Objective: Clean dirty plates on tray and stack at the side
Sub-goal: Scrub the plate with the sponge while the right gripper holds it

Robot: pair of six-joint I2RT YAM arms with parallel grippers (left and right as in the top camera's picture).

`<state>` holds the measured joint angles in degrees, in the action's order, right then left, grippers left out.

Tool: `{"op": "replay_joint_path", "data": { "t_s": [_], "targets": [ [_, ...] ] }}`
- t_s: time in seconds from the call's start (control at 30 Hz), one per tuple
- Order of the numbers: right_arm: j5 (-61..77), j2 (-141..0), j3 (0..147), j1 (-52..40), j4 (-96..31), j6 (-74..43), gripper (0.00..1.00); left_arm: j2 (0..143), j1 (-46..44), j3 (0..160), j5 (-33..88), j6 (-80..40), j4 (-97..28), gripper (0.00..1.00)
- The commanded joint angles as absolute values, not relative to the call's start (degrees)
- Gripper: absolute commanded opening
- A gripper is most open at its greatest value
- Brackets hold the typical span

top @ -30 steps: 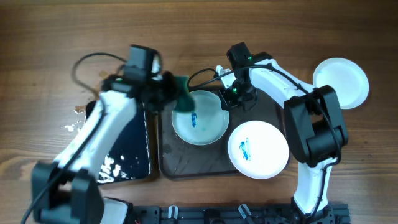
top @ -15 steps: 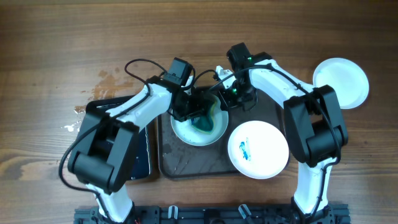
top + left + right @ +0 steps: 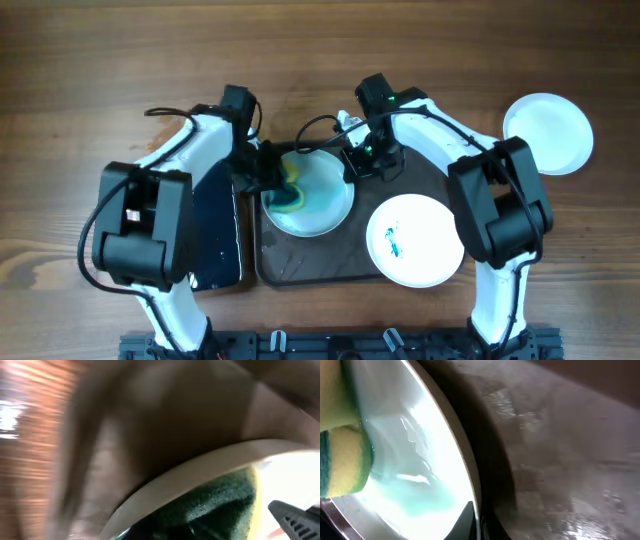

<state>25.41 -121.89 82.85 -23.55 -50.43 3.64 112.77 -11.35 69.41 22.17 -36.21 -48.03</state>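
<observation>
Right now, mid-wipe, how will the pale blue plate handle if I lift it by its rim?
Probably slippery: the pale blue plate shines wet, with smeared blue film, in the right wrist view. Likely stiff and light: it looks shallow and thin-rimmed. Pushed, it may skate on the wet-looking tray.

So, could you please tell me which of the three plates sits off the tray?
The white plate at far right, on the wooden table; the other two rest on the dark tray.
</observation>
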Motion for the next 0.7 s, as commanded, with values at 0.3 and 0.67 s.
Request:
{"op": "replay_joint_path", "data": {
  "t_s": [0.3,0.67],
  "targets": [
    [22.3,-123.7,81.6,-22.5,-51.8,3.4,0.04,117.1,-20.9,66.2,31.3,-22.8,-41.7,0.04],
    [22.3,-123.7,81.6,-22.5,-51.9,3.2,0.05,117.1,-24.5,66.2,32.7,-30.6,-35.3,0.04]
  ]
}}
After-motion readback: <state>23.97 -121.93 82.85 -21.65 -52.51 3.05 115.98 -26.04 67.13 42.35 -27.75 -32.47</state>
